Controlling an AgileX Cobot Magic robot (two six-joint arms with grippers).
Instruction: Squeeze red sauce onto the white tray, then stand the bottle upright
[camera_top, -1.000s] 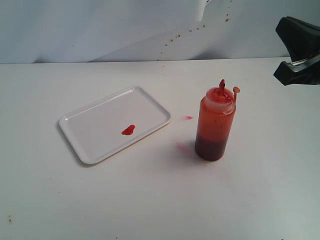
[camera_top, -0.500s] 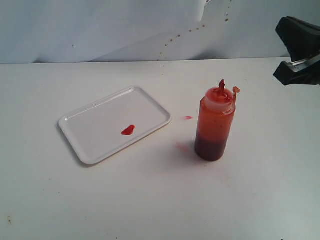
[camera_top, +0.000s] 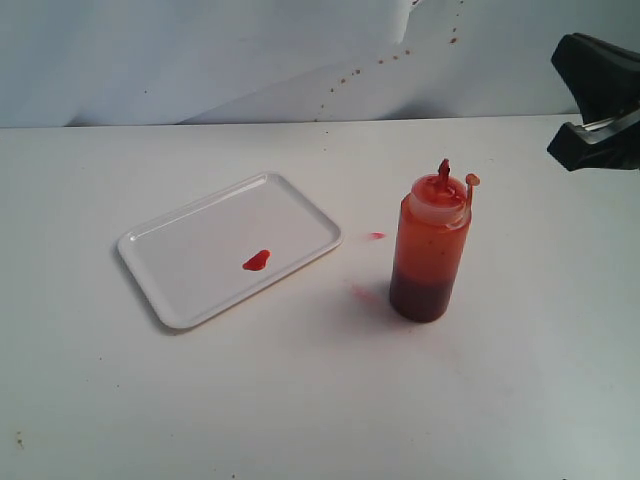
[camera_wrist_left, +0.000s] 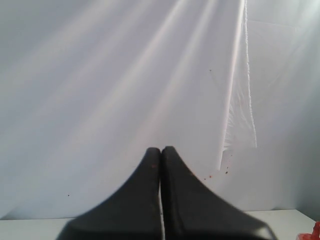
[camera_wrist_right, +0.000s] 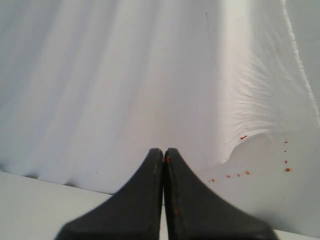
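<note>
Bottle stands upright on surface, at 3 o'clock from white tray. Red sauce blob on tray. Nothing moved since last second. Left tool, right tool: tips together, empty. Job looks done.

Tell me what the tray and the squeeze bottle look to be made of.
The white tray: likely rigid plastic or melamine, smooth and slightly glossy, with moulded rounded corners and a low rim. The bottle: probably soft translucent plastic, since the darker red sauce settled low shows through the wall. Its screw cap looks like pale, cloudy plastic. The nozzle looks like opaque red plastic.
</note>
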